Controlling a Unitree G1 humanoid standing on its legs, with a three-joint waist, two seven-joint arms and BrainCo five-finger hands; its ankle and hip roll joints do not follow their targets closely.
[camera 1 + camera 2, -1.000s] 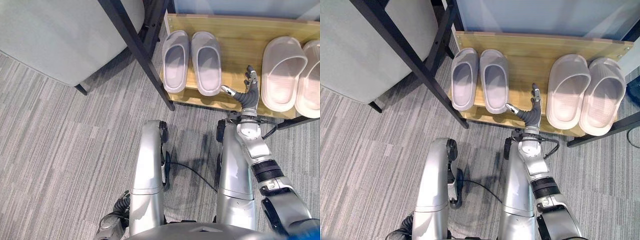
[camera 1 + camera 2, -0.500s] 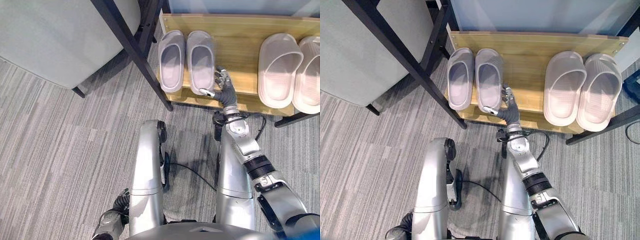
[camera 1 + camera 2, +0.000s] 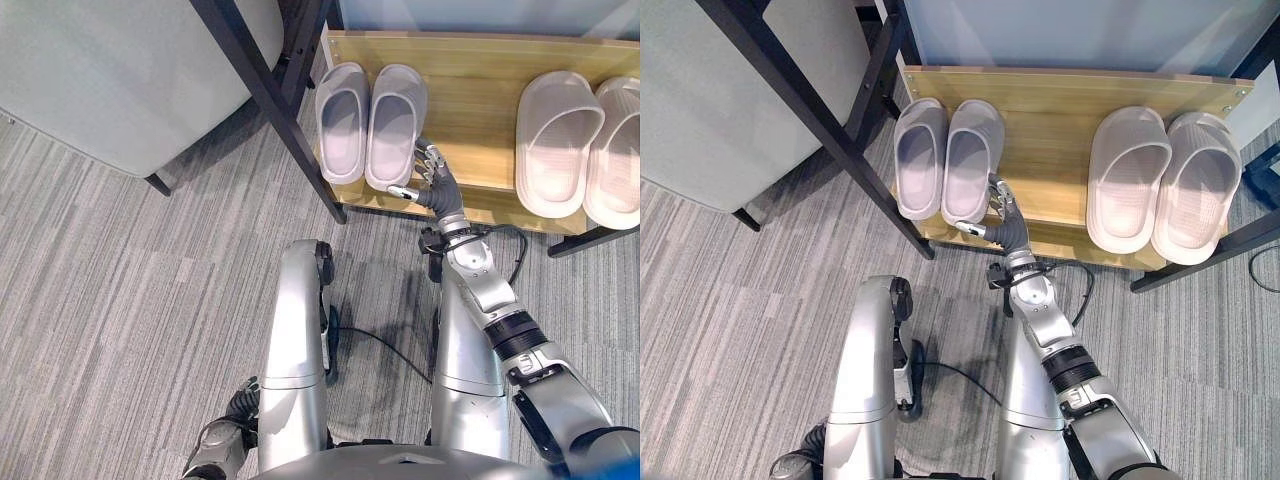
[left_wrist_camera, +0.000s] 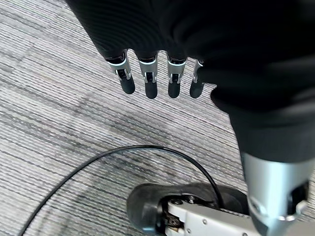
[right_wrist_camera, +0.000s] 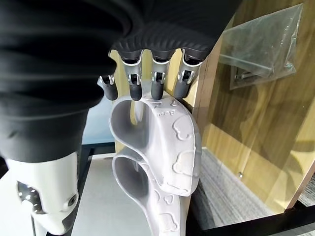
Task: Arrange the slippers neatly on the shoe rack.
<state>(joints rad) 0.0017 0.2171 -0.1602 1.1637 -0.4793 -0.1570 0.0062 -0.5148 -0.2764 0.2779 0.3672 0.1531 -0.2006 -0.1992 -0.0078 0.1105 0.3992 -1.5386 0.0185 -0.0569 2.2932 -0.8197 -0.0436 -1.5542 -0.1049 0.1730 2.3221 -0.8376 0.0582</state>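
The right robot hand (image 3: 428, 175) is at the front edge of the wooden shoe rack (image 3: 470, 120), its fingers nearly straight and laid against the outer side of the right grey slipper (image 3: 394, 125). The thumb reaches in front of that slipper's heel end. In the right wrist view the dark fingertips (image 5: 134, 93) rest on the slipper's rim, and nothing is clasped: the hand is pushing, not gripping. That slipper sits touching its partner, the left grey slipper (image 3: 341, 122), at the rack's left end. The 2 pale slippers (image 3: 1160, 190) lie side by side at the right end, well apart from the grey pair.

The left robot hand (image 3: 215, 455) hangs low beside the body over the grey carpet (image 3: 120, 300), fingers relaxed and straight, holding nothing (idle).

These slippers look like moulded foam: light, one-piece, with a thick sole and a soft upper band that would give under a squeeze. I judge they slide readily on the smooth wood, so a sideways nudge with flat fingers suits them, though a light shoe can also pivot or overshoot if pushed near one end. For a lift, the best hold would be the band over the toes, or the sole edge at mid-length. The grey pair already looks parallel, heels near the front edge.
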